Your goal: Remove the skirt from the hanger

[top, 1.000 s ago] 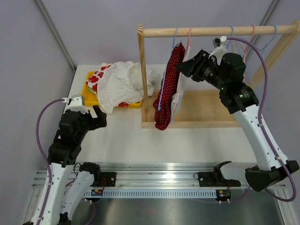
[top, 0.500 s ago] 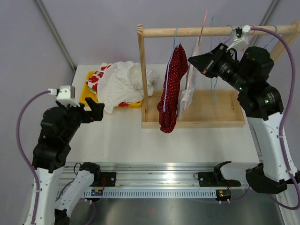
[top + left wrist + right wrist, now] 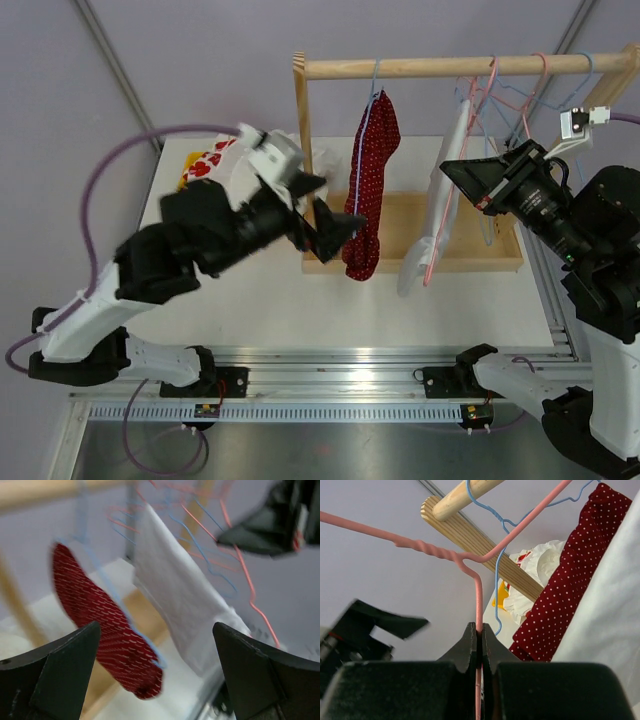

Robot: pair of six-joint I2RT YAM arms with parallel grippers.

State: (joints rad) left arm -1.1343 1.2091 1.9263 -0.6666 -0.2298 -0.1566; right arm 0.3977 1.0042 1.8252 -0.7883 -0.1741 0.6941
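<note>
Two entries: my right fingers (image 3: pixel 469 647), pinched on pink hanger (image 3: pixel 478 597) bearing white skirt (image 3: pixel 441 195); left fingers (image 3: pixel 62 680), spread open.

The table (image 3: pixel 400 320) and wooden rack (image 3: pixel 440 67) are viewed from above and behind the arm bases, at some distance. The left wrist view is aimed at the rack from nearby, framed by its own dark fingers (image 3: pixel 55 675). The right wrist view is pointed sideways, very close along a pink hanger (image 3: pixel 478 600). The red garment (image 3: pixel 368 180) and white garment (image 3: pixel 440 200) are shared by all three.
</note>
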